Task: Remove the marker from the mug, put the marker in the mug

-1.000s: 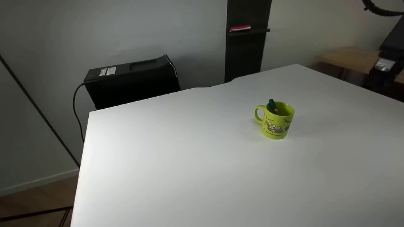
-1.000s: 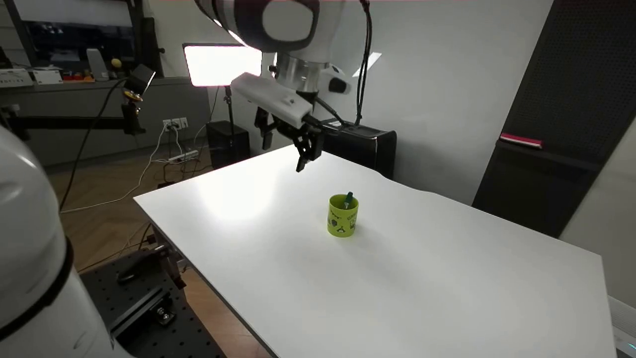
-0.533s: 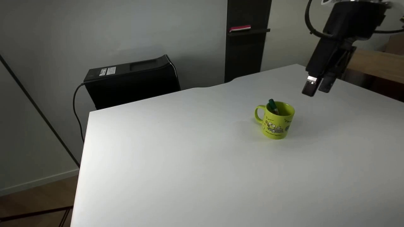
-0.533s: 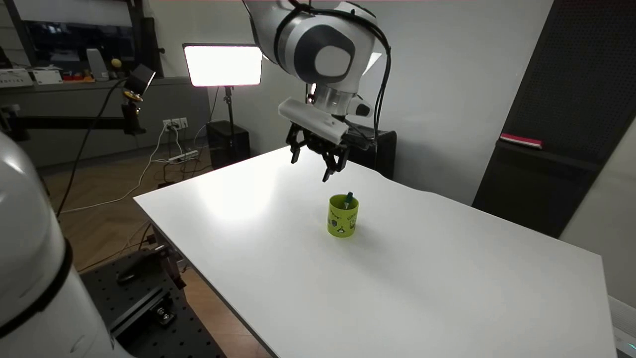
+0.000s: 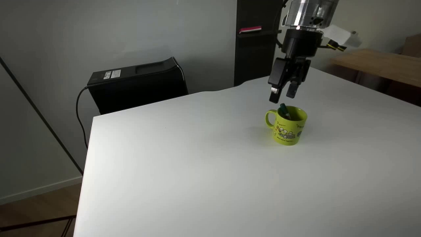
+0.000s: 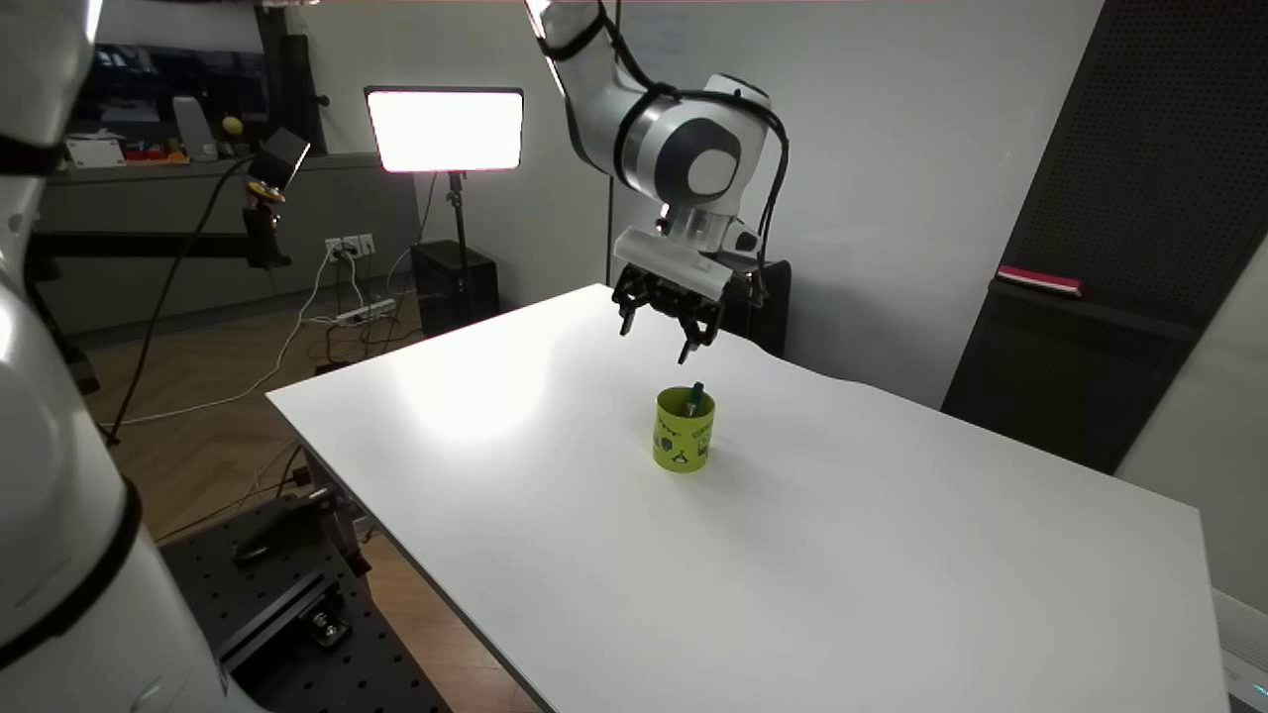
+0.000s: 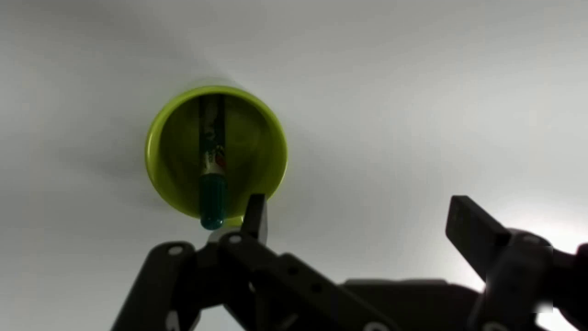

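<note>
The yellow-green mug (image 5: 286,133) stands upright on the white table in both exterior views (image 6: 682,443). The green marker (image 5: 284,111) leans inside it, its dark green cap sticking up past the rim on the handle side. In the wrist view the marker (image 7: 212,197) lies across the mug's opening (image 7: 257,151), cap toward the gripper. My gripper (image 7: 357,202) is open and empty. In the exterior views it hangs above and a little behind the mug (image 5: 283,95), apart from it (image 6: 656,343). The left finger in the wrist view covers part of the mug's rim and handle.
The white table (image 5: 184,171) carries the mug. A black box-shaped device (image 5: 138,85) stands beyond the table's edge. A lit panel lamp (image 6: 444,131) stands behind the table. A dark shelf panel with a red item (image 6: 1038,280) is by the wall.
My gripper has come into an exterior view from the right and moved left to above the mug. It stays open. The mug and marker have not moved.
</note>
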